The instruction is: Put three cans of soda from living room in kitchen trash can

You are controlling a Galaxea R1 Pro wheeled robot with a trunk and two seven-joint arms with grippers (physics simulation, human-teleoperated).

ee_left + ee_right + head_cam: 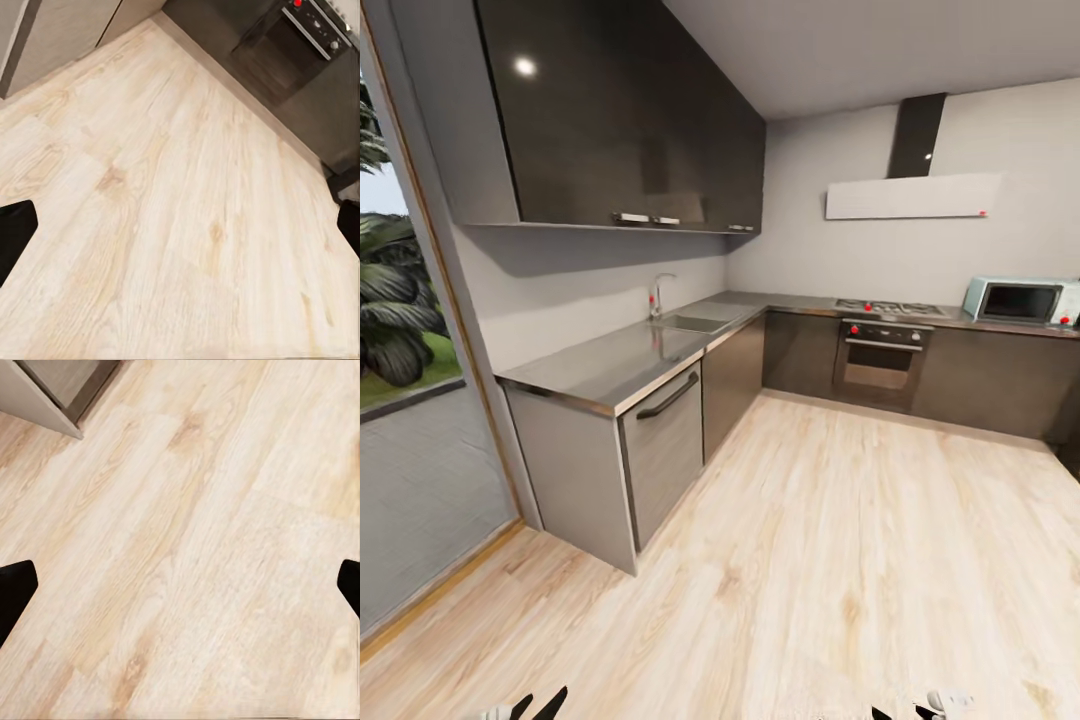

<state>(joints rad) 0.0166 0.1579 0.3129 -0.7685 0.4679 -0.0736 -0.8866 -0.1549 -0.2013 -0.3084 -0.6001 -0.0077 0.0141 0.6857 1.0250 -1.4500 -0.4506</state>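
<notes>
I am in the kitchen, with its glossy black wall cabinets [630,120] and grey steel worktop [630,360]. The three soda cans and the trash can are out of view. My left gripper [182,229] hangs open over the pale wood floor [830,560], dark fingertips [15,232] far apart and nothing between them. My right gripper [183,589] is open the same way over bare floor, holding nothing. Both grippers' black fingertips peek in at the head view's lower edge, the left gripper [537,705] and the right gripper [905,714].
An L-shaped run of grey base units [660,450] stands at left and along the back, with sink [695,323], tap [657,297], hob and oven [880,360], and a microwave [1020,300] at far right. A glass wall [410,420] to the garden lies at left.
</notes>
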